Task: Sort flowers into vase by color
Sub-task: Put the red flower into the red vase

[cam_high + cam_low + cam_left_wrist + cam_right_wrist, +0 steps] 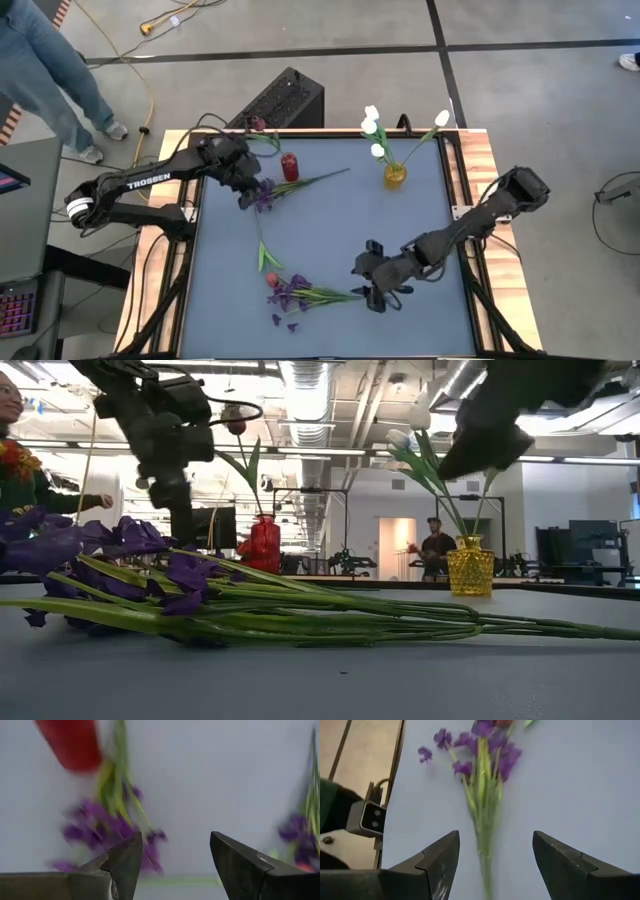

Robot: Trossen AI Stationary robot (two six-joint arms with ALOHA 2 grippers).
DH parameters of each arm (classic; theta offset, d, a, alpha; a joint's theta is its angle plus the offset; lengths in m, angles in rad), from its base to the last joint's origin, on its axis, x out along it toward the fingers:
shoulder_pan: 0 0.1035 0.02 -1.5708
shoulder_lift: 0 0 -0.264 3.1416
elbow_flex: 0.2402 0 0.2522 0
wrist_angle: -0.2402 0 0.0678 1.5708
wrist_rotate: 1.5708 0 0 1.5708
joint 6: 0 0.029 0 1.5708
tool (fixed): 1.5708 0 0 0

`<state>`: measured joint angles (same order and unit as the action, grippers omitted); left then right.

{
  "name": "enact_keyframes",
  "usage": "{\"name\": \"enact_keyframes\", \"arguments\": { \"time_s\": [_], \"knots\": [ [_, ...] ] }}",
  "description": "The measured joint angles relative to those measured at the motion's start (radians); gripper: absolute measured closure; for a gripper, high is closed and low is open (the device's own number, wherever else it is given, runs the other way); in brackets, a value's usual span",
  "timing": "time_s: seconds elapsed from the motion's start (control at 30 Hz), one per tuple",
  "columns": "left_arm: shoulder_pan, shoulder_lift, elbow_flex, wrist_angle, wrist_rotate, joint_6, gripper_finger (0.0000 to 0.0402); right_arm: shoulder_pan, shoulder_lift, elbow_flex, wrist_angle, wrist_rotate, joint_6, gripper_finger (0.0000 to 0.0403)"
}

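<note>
Covering most of the desk (420,330) is a flat grey-blue mat framed by a pale wooden edge, and the desk stands on a grey concrete floor crossed by dark lines and a yellow cable, with a black box at its far side. Beyond it the low view shows an open workshop with ceiling ducts, monitors and two people, one near on the left and one far behind the yellow vase; the high view catches a person's legs in jeans at the top left. Two vases stand on the mat: a red vase (290,166) near the far left with one red-budded stem in it, and a yellow vase (395,174) near the far right holding four white tulips (373,125). Two purple bunches lie flat: one purple cluster (264,194) just beside the red vase, its stem running toward the middle, and a second purple bunch (292,292) at the near side with a red bud (271,279) touching it. The left pincer (247,192) hangs over the first cluster, fingers spread and holding nothing. The right pincer (372,297) sits by the second bunch's stem ends, likewise spread and empty.
</note>
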<state>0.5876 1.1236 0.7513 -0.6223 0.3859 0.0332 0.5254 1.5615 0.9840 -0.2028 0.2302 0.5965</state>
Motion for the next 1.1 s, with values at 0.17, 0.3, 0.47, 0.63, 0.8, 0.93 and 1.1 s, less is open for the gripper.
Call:
{"name": "enact_keyframes", "arguments": {
  "time_s": [0.17,0.3,0.47,0.63,0.8,0.93,1.1],
  "knots": [
    [-0.129,0.000,-0.001,-0.123,0.003,-0.020,0.0180,0.002,0.099,0.028,0.092,-0.001,0.022,0.0125],
    [-0.280,0.002,-0.013,-0.118,-0.011,-0.020,0.0180,0.002,0.185,0.075,0.097,-0.018,0.003,0.0125],
    [-0.429,0.002,-0.037,-0.125,-0.219,0.093,0.0180,-0.004,0.260,0.128,0.088,-0.030,0.007,0.0125],
    [-0.532,0.021,-0.065,-0.113,-0.263,0.505,0.0180,-0.007,0.273,0.163,0.093,-0.030,0.013,0.0125],
    [-0.617,0.127,-0.078,-0.073,-0.286,0.638,0.0180,-0.003,0.274,0.176,0.094,-0.031,0.048,0.0125],
    [-0.664,0.227,-0.079,0.027,-0.304,0.638,0.0180,0.008,0.274,0.175,0.090,-0.031,0.076,0.0125],
    [-0.691,0.320,-0.063,0.081,-0.347,0.640,0.0180,0.025,0.274,0.175,0.091,-0.031,0.088,0.0125]
  ]
}}
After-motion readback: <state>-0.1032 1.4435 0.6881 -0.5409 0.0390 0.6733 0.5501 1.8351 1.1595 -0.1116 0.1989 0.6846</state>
